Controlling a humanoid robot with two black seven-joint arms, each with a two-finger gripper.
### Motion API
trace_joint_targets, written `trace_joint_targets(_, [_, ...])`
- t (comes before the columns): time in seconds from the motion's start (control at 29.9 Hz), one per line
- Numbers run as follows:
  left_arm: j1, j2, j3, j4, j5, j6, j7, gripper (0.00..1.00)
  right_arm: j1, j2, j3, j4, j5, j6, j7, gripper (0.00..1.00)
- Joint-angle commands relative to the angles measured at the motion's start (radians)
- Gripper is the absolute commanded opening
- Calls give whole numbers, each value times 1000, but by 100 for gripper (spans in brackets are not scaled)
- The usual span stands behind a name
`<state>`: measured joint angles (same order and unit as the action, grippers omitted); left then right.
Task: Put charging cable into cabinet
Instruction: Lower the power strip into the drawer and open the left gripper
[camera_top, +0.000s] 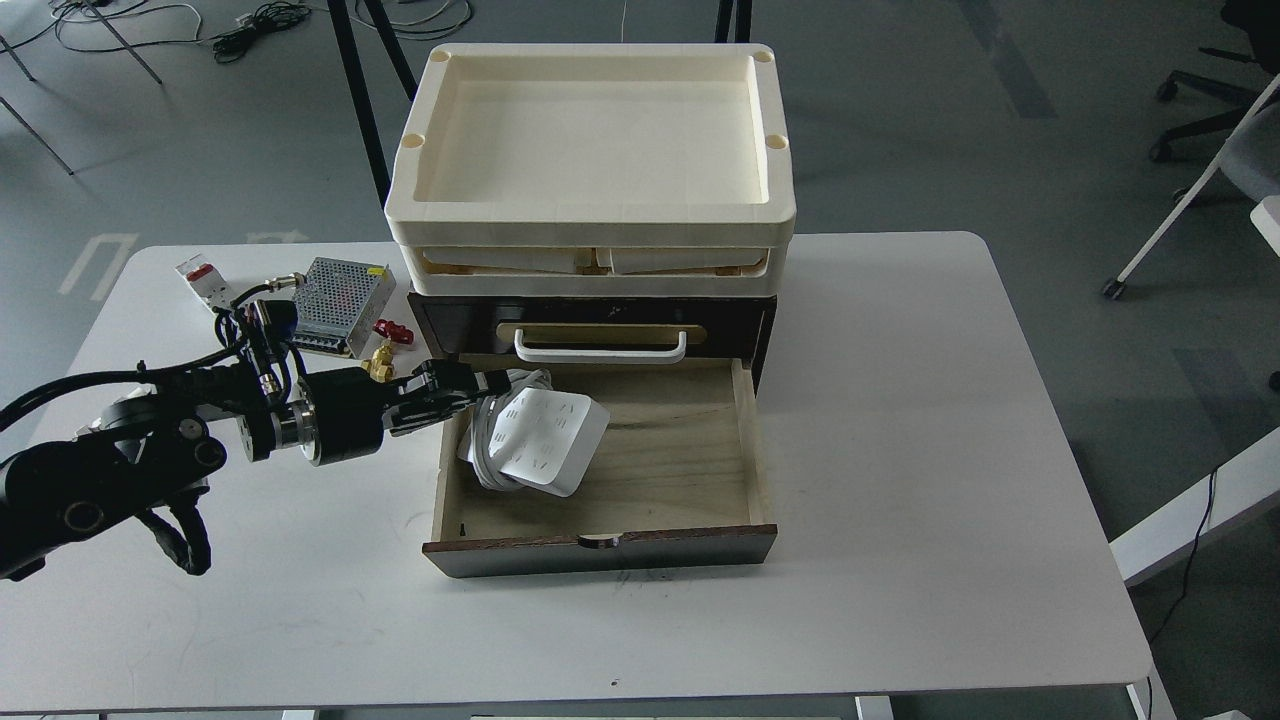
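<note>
Now the left claw (478, 392) reaches over the open drawer's (640, 440) left wall, apparently clamped on the cord end of the charging cable (540, 440), which sits tilted in the drawer's left part, inside the cabinet (590, 320). Best to lower it until it lies flat on the wood, then let go and withdraw sideways, clear of the wall. No right claw shows.

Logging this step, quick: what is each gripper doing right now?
Left gripper: closed on the flat white cord-wrapped charging cable, over the dark brown cabinet's open plywood drawer.
Right gripper: not in view.
</note>
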<state>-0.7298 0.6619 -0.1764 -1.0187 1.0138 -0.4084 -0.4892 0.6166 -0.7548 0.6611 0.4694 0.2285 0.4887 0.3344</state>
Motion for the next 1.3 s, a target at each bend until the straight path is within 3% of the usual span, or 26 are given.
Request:
trace_joint_targets(0.0, [3,1,-2,3,0,-4,1,1,-2,0,0,-2,0,0,0,100])
trace_joint_targets(0.07, [3,1,-2,3,0,-4,1,5,-2,2,0,-2,0,0,0,100])
trace_joint_targets(0.17, [4,-1,-3,3,-6,-4,1,18,-6,2,0,-2,0,0,0,100])
trace_joint_targets(0.33, [4,-1,-3,3,-76,-4,1,62,-17,2,0,-2,0,0,0,100])
trace_joint_targets(0.37, [4,-1,-3,3,-87,-4,1,76,-21,0,0,0,0,0,0,100])
trace_joint_targets(0.4, [4,1,-3,3,-96,-4,1,82,-23,0,0,0,0,0,0,100])
trace_joint_targets(0.64, [21,57,-15,2,-256,-15,1,87,-29,2,2,3,2,0,0,100])
trace_joint_targets(0.7, [21,100,-18,2,-316,-73,1,89,-29,0,5,6,2,0,0,100])
trace_joint_targets(0.8, [24,165,-21,11,-440,-80,1,92,-28,0,14,8,2,0,0,100])
trace_joint_targets(0.97, [32,232,-51,110,-658,-80,1,96,-15,21,61,15,2,0,-2,100])
trace_joint_targets(1.14, [32,231,-210,259,-803,-80,1,98,76,49,88,55,0,0,-2,100])
trace_joint_targets(1.27, [26,228,-324,278,-819,-80,1,98,138,86,92,120,-1,0,0,100])
